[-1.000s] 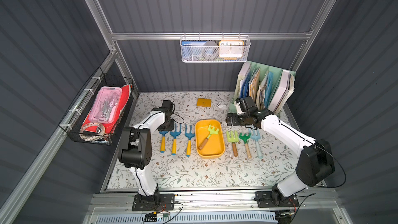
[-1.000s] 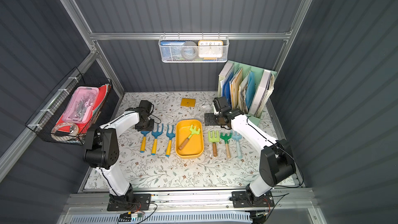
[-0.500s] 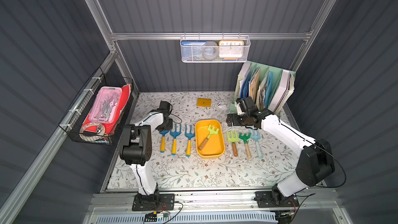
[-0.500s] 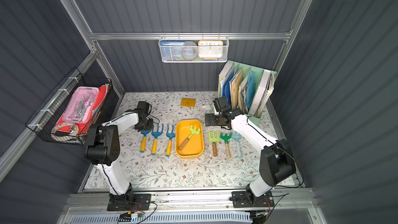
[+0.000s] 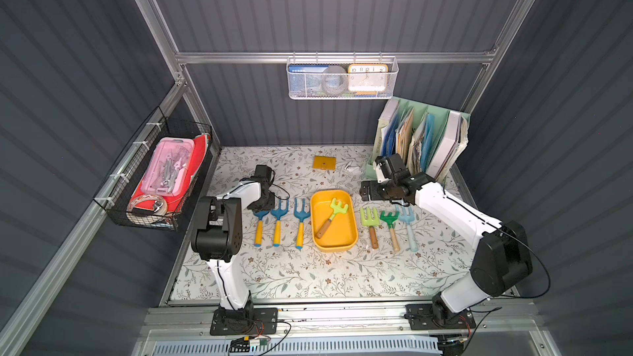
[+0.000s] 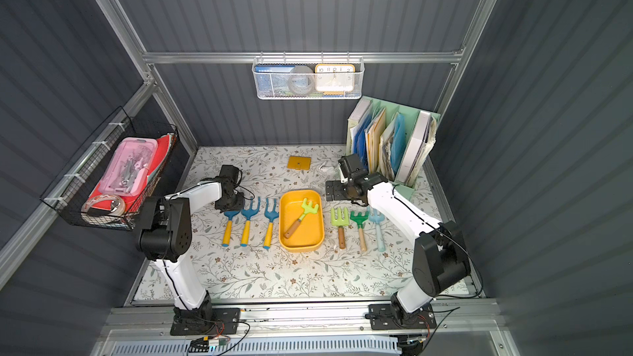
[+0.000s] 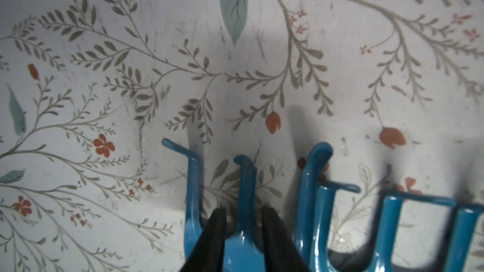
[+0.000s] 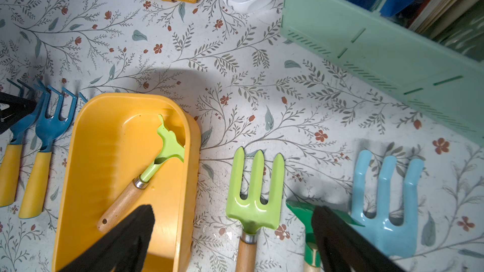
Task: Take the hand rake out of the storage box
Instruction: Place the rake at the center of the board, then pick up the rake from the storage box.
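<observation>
The hand rake (image 5: 330, 215) (image 6: 301, 215) has a light green head and a wooden handle. It lies slantwise inside the mustard-yellow storage box (image 5: 339, 238) (image 6: 308, 238) (image 8: 104, 139). My right gripper (image 5: 364, 195) (image 8: 233, 221) hovers wide open just beyond the box's far right corner and holds nothing. One of its fingers (image 8: 131, 234) shows over the rake's handle end. My left gripper (image 5: 263, 205) (image 7: 245, 213) is down at the head of the leftmost blue rake (image 7: 246, 192). Its narrowly parted fingers straddle the middle prong, with a thin gap on each side.
Three blue rakes with yellow handles (image 5: 276, 224) lie left of the box. A green fork (image 5: 370, 224), a dark green rake (image 5: 389, 224) and a pale blue fork (image 5: 407, 224) lie to its right. A mint file organiser (image 5: 421, 138), a yellow wallet (image 5: 323, 162) and a black wire basket (image 5: 154, 179) ring the mat.
Hardly anything differs. Both arms hold about the same places and only the leftmost blue rake has slid slightly toward the front.
</observation>
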### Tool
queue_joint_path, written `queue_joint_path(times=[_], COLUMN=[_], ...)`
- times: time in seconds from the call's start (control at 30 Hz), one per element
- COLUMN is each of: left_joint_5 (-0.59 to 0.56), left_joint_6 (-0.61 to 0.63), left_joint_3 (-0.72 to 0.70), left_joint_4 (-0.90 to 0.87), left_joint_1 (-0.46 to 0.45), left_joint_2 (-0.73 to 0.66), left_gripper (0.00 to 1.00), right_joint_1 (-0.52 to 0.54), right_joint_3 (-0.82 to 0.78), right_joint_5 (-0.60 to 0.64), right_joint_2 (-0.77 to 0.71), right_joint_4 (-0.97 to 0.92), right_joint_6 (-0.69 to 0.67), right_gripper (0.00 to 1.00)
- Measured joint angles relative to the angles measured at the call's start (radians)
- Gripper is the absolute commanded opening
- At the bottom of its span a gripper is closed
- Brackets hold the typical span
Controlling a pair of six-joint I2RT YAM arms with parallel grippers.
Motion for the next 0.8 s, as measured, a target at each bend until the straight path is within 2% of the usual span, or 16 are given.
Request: queue_joint_path(times=[0.3,0.47,0.7,0.8], left_joint_5=[-0.037,-0.015,0.094,0.129], left_joint_6=[0.003,-0.002,-0.051,-0.087], left_joint_3=[0.001,0.039,0.077,0.059], left_joint_4=[-0.005,-0.035,-0.033,-0.014], left_joint_1=[0.000,0.000,-0.008,-0.064], left_joint_2=[-0.002,-0.048,-0.277,-0.399], left_gripper=[0.34,0.37,0.40,0.41], right_joint_1=[0.004,0.004,0.003,-0.004], right_joint_3=[0.000,0.000,0.000,-0.003], right_joint_5=[0.004,0.015,0.048,0.059], right_joint_2=[0.000,0.000,0.000,-0.002], right_joint_4=[0.000,-0.001,-0.003,-0.002], right_joint_6=[0.000,0.000,0.000,0.000], right_gripper=[0.99,0.99,0.99,0.99])
